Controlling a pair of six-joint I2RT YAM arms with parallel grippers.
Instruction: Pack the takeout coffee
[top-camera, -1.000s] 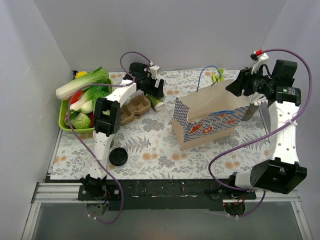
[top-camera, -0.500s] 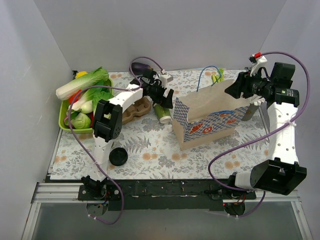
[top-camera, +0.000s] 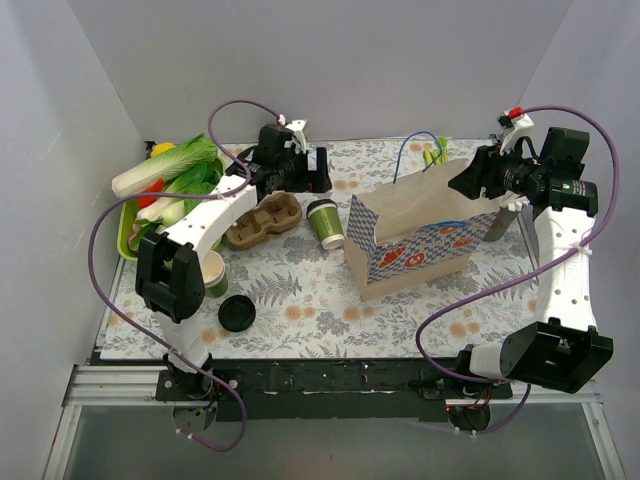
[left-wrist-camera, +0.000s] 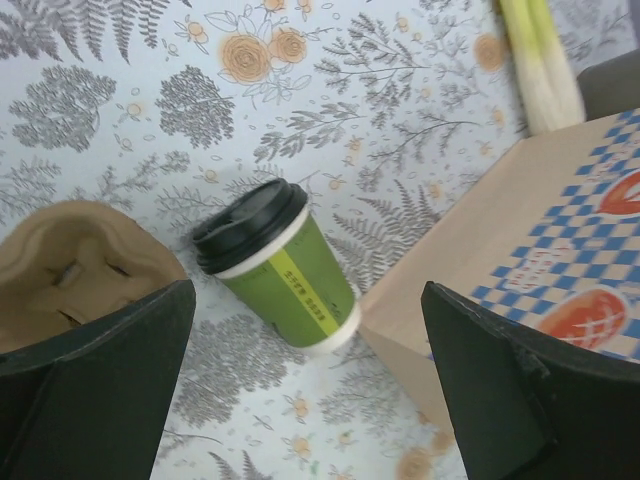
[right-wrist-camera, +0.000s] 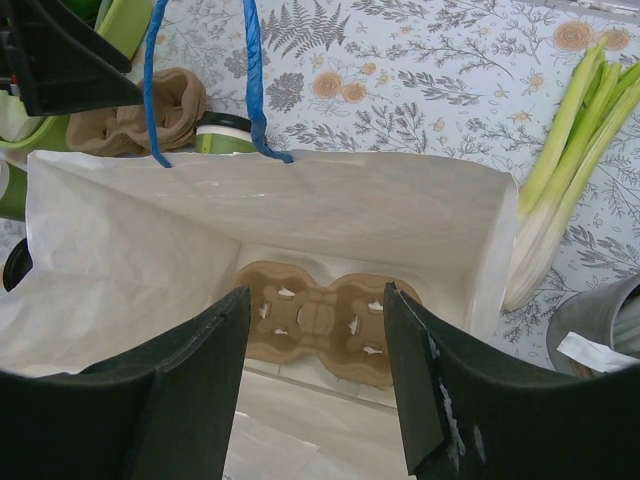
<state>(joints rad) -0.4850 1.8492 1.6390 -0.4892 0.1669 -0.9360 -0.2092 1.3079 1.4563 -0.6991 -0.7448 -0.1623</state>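
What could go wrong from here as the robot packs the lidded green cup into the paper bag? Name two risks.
1. The takeout coffee lies on its side close beside the paper bag; the open left tool closing on it could catch the bag wall or roll the cup.
2. Blue handles stand over the bag mouth and could snag the cup before it reaches the carrier inside.

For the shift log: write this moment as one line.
left gripper open, nothing held | takeout coffee lying on its side beside paper bag | right gripper open at bag mouth | cup carrier in bag
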